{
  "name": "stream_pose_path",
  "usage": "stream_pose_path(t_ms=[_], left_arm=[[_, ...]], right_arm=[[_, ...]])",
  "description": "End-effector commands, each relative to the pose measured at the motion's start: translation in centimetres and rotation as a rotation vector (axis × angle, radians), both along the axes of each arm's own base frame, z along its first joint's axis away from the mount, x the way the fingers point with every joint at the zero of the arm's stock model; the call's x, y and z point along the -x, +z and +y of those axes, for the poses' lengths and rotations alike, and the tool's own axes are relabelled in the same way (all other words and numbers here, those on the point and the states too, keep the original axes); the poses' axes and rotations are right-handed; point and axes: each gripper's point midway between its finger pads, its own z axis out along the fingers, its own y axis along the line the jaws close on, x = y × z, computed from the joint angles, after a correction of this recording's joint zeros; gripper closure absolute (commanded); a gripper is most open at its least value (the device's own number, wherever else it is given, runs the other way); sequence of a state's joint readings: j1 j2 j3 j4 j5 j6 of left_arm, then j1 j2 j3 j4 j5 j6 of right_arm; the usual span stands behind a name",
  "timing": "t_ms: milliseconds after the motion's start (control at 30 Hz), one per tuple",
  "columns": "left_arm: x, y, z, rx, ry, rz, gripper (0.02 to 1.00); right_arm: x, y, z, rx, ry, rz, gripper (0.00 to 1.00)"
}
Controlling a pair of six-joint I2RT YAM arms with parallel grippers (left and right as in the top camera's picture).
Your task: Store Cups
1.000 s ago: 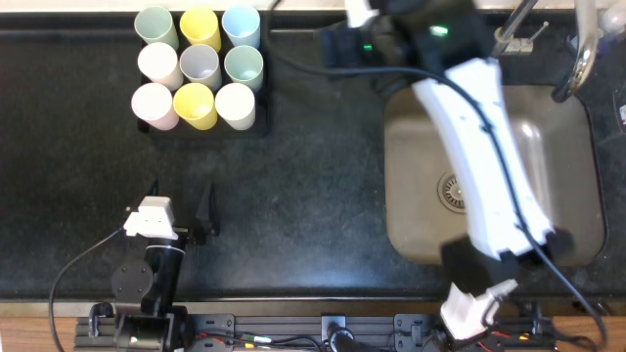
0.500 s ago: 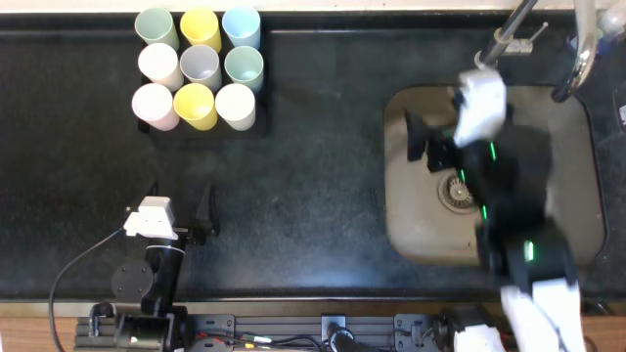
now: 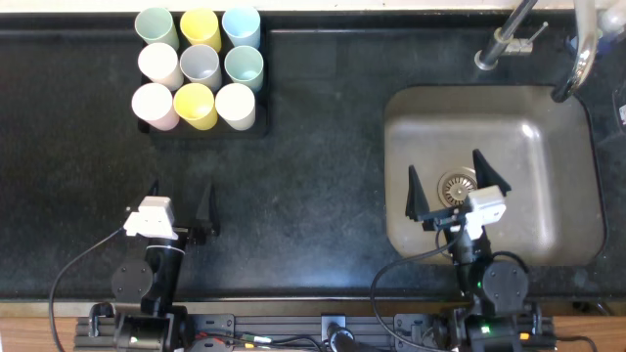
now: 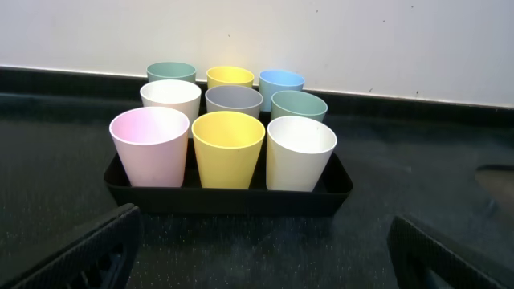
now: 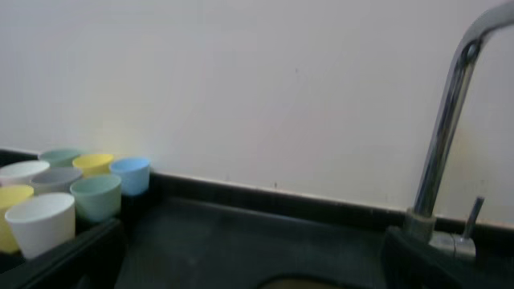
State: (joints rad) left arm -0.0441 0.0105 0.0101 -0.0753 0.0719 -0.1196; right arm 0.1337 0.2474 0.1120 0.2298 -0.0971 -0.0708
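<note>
Several pastel cups [image 3: 200,66] stand upright in a black tray [image 3: 264,102] at the counter's far left; none lies loose. The left wrist view looks straight at the cups [image 4: 228,144] in the tray [image 4: 225,199]. My left gripper [image 3: 181,202] rests low near its base, well short of the tray, open with nothing in it. My right gripper [image 3: 450,186] sits at the near side of the sink [image 3: 533,137], open and holding nothing. Its wrist view has the cups [image 5: 96,197] far off to one side.
A steel sink with a drain [image 3: 456,188] takes up the right of the black counter [image 3: 313,186]. A faucet [image 3: 509,34] stands behind it, also seen as a faucet [image 5: 450,120] against the white wall. Cables run along the near edge.
The right arm has drawn back from a far reach near the counter's back, across the sink, to its base. The left arm and the cups have not moved.
</note>
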Motion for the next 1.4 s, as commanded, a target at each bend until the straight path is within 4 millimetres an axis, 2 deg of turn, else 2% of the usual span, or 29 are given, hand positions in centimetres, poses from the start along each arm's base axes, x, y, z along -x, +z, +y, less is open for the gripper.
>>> stream_pose_path(t_ms=[33,267,500,1400], left_arm=[[0.1,0.0,-0.2,-0.017,-0.014,-0.006,0.018],[0.1,0.0,-0.2,-0.017,-0.014,-0.006,0.018],[0.1,0.0,-0.2,-0.017,-0.014,-0.006,0.018],[0.1,0.0,-0.2,-0.017,-0.014,-0.006,0.018]], right_arm=[[0.8,-1.3,-0.2,-0.012,-0.001,-0.039,0.005],[1.4,-2.5,-0.5,-0.009,-0.015,-0.017,0.005],[1.0,-7.0,-0.6,0.016,-0.024,0.164,0.003],[1.0,-7.0,-0.6,0.017,-0.023,0.165,0.005]])
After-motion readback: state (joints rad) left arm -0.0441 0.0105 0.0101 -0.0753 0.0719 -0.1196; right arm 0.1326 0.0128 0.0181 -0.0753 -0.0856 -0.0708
